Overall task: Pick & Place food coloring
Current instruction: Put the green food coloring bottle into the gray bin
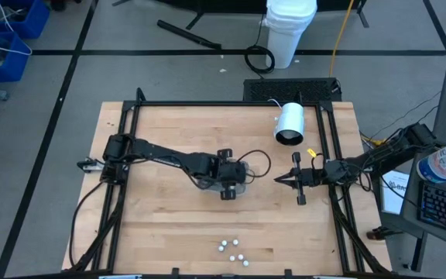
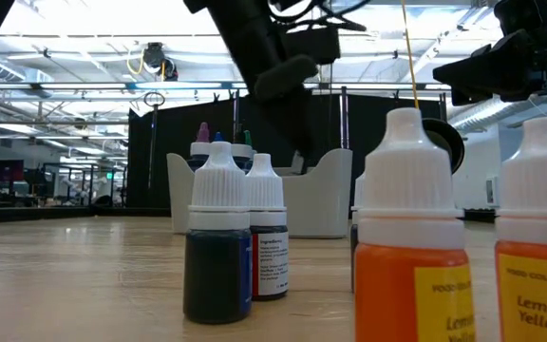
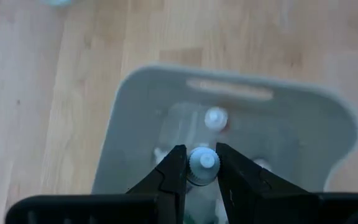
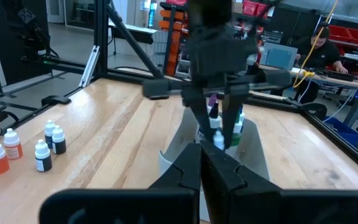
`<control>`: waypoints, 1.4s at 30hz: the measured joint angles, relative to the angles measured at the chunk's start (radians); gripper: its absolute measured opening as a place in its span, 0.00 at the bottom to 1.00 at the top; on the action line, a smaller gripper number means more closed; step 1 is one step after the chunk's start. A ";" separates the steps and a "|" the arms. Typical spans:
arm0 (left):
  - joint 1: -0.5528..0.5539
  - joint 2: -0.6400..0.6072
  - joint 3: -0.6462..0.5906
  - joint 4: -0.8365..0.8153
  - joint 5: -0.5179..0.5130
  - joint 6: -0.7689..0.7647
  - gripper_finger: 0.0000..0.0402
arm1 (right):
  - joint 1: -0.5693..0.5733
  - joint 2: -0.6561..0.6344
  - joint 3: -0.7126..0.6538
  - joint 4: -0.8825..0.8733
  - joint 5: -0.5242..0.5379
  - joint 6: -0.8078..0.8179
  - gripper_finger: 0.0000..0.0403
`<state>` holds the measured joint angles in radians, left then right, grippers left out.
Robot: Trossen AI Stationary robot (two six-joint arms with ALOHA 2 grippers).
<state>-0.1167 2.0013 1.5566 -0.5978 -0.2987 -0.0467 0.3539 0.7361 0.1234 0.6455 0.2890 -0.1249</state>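
The wooden table (image 1: pixel 169 209) carries loose bottles (image 1: pixel 231 251) at its near edge. At the middle, the left gripper (image 3: pixel 201 168) holds a small bottle (image 3: pixel 204 160) by its cap, fingers partly closed, over the grey tray (image 3: pixel 135 112). I think it must lower straight, then open. The right gripper (image 4: pixel 202 163) waits shut beside.

The scene is lit brightly and evenly from overhead; strip lights in the ceiling (image 2: pixel 254 38) are blown out to white glare in the low view. Only soft, short shadows are cast on the table (image 1: pixel 169 225). In the low view the nearest orange bottle (image 2: pixel 411 247) is rendered soft, while the arms above appear as dark silhouettes. The left wrist view is blurred throughout, the grey tray (image 3: pixel 135 124) being pale and washed out.
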 joint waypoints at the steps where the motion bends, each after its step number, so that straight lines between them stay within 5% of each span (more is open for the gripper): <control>1: -0.007 0.003 0.000 0.003 -0.024 -0.011 0.19 | 0.000 0.000 0.000 0.000 0.000 0.000 0.00; 4: -0.026 0.024 -0.002 -0.009 -0.079 -0.034 0.19 | 0.000 0.000 0.000 0.000 -0.001 0.000 0.00; 42: -0.008 0.075 -0.002 0.024 -0.032 -0.070 0.19 | 0.000 0.006 0.000 0.009 -0.002 0.000 0.00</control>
<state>-0.1246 2.0758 1.5547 -0.5739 -0.3304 -0.1169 0.3542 0.7422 0.1230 0.6540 0.2867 -0.1246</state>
